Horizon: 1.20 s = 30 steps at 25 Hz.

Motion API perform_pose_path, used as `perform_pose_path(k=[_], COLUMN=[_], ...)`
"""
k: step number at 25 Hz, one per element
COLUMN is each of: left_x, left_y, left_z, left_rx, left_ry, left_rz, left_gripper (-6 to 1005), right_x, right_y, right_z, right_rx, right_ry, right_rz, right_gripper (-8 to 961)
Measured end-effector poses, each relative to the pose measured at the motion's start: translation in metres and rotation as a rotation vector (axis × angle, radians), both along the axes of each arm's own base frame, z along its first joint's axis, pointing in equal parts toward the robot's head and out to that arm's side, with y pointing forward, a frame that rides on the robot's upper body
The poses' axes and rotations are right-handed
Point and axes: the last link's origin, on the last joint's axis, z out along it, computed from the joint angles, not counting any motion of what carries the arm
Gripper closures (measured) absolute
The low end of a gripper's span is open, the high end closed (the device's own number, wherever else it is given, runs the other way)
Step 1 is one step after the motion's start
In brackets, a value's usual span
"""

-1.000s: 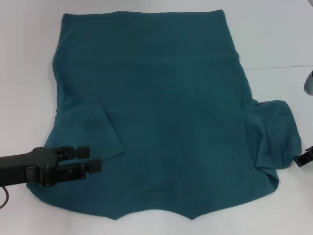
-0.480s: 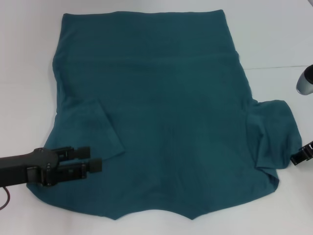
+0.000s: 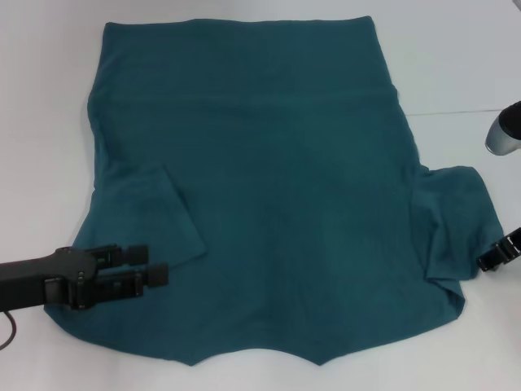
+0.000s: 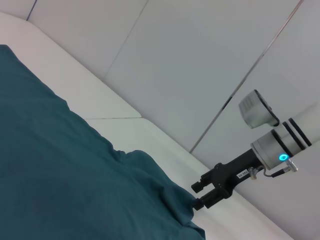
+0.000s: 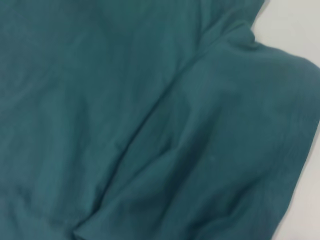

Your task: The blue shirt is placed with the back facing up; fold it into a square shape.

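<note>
The blue shirt (image 3: pixel 277 204) lies spread on the white table, plain back up, hem at the far side. Its left sleeve (image 3: pixel 155 216) is folded inward onto the body. The right sleeve (image 3: pixel 456 228) sticks out sideways, rumpled. My left gripper (image 3: pixel 151 262) hovers open over the shirt's near left part, just below the folded sleeve. At the sleeve's outer edge sits my right gripper (image 3: pixel 490 261), open. The left wrist view shows the right gripper (image 4: pixel 199 196) with its lower finger touching the cloth. Teal shirt fabric (image 5: pixel 125 125) fills the right wrist view.
The white table (image 3: pixel 456 65) surrounds the shirt, with a seam line running across it at the right. A silver part of the right arm (image 3: pixel 505 134) hangs above the table's right edge.
The right gripper has moved left, from off the sleeve to its outer edge. The silver arm part above it shifted left. The left gripper has barely moved.
</note>
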Motion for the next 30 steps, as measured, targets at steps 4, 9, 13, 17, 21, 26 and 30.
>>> perform_pose_path(k=[4, 9, 13, 17, 21, 26, 30], left_x=[0.000, 0.000, 0.000, -0.001, -0.002, -0.001, -0.001], left_y=[0.000, -0.001, -0.001, -0.001, -0.002, -0.002, -0.002], left_z=[0.000, 0.000, -0.001, -0.001, -0.001, -0.001, -0.001], left_rx=[0.000, -0.001, -0.001, -0.002, -0.002, -0.002, -0.004], left_ry=[0.000, -0.001, -0.001, -0.002, -0.002, -0.003, -0.004], left_rz=[0.001, 0.002, 0.002, 0.005, 0.007, 0.007, 0.006], left_gripper=[247, 247, 247, 247, 247, 247, 247], right_x=[0.001, 0.003, 0.006, 0.011, 0.013, 0.012, 0.008], right_y=[0.003, 0.006, 0.006, 0.006, 0.005, 0.005, 0.007], right_z=[-0.001, -0.006, -0.012, -0.017, -0.016, -0.017, -0.014], right_rx=[0.019, 0.023, 0.008, 0.000, 0.004, 0.003, 0.019], right_ry=[0.000, 0.002, 0.003, 0.006, 0.006, 0.008, 0.009], right_rz=[0.010, 0.016, 0.017, 0.006, 0.005, 0.005, 0.022], right_gripper=[225, 225, 290, 420, 533, 667, 774])
